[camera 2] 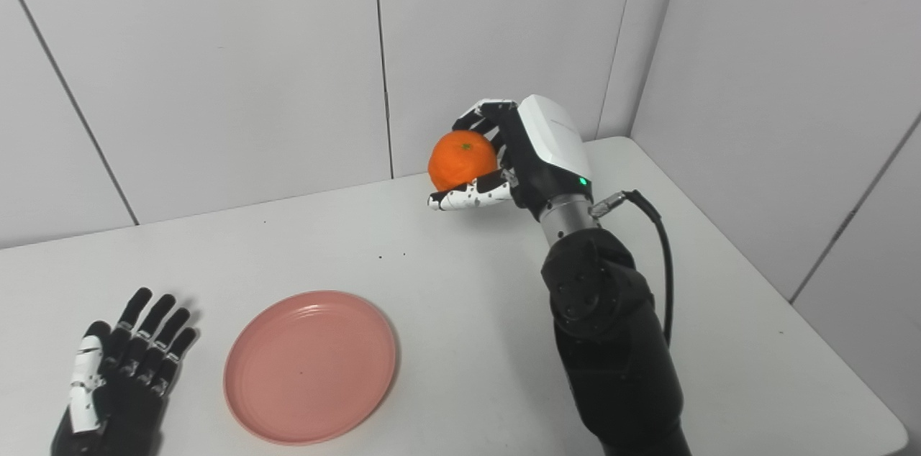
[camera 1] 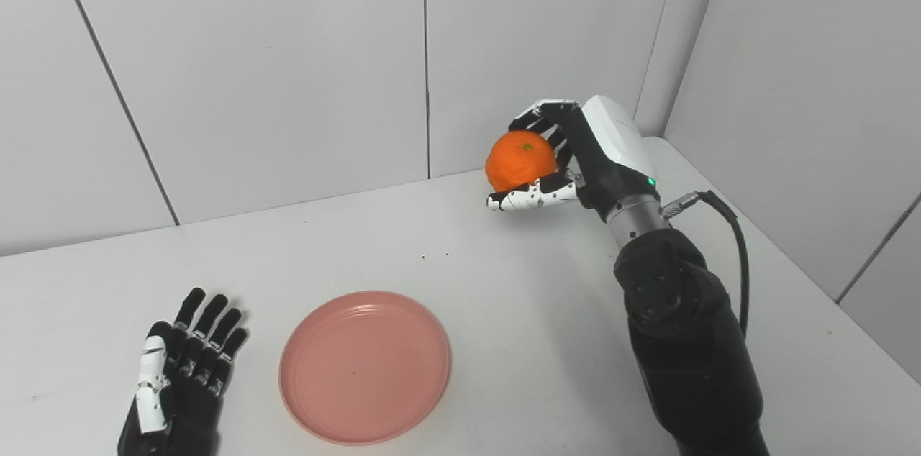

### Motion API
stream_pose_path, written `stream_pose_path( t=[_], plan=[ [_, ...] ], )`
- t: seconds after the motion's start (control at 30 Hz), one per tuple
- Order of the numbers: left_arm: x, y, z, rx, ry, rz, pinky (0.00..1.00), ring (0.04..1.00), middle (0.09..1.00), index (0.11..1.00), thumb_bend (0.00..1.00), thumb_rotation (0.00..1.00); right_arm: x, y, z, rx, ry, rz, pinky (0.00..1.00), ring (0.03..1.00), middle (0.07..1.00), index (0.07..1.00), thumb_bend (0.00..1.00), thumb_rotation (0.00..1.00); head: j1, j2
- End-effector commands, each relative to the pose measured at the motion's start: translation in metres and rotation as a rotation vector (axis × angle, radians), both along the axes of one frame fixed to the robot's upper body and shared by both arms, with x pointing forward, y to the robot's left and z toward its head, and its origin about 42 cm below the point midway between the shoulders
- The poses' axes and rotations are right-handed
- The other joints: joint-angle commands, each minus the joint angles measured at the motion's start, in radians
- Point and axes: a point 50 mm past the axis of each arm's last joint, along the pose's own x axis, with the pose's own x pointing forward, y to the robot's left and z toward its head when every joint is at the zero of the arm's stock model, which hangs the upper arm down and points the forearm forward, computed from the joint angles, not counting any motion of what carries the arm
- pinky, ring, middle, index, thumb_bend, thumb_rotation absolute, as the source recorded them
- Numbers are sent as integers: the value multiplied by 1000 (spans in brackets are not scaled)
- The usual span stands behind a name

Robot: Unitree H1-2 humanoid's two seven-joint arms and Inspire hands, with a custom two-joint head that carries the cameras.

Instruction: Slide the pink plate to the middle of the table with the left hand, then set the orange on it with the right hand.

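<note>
The pink plate [camera 1: 365, 365] lies flat on the white table [camera 1: 504, 283], near its front edge and left of centre, with nothing on it. To its left my left hand [camera 1: 180, 377] rests flat on the table, open, fingers stretched out, a small gap from the plate's rim. My right hand [camera 1: 568, 154] is raised at the back of the table by the wall, shut on the orange [camera 1: 521, 159], which shows between fingers and thumb. The orange is held above the table, well behind and right of the plate.
White wall panels [camera 1: 288, 67] stand behind the table and another wall runs along its right side. The table's right edge [camera 2: 777, 298] falls away beside my right arm. A black cable [camera 1: 734, 240] loops from the right wrist.
</note>
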Motion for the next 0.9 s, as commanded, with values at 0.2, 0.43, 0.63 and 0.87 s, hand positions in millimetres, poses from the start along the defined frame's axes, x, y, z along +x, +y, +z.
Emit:
stream_pose_path(
  t=[0.2, 0.43, 0.63, 0.87],
  plan=[
    [-8, -11, -8, 31, 14, 12, 920, 898, 901, 888, 342, 1000, 3, 44, 11, 18, -80, 120, 301, 375, 454, 484, 518, 133, 75, 17],
    [-14, -29, -2, 51, 15, 28, 908, 891, 893, 880, 364, 1000, 3, 67, -2, 27, -75, 205, 320, 398, 458, 483, 518, 134, 176, 40],
    [-17, -43, 1, 66, 4, 31, 894, 883, 891, 886, 370, 1000, -3, 85, -19, 31, -43, 277, 310, 386, 454, 484, 518, 132, 255, 62],
    [-19, -57, 5, 82, 1, 48, 897, 887, 894, 884, 369, 1000, -11, 100, -33, 18, 5, 315, 296, 380, 461, 484, 519, 137, 349, 81]
  ],
)
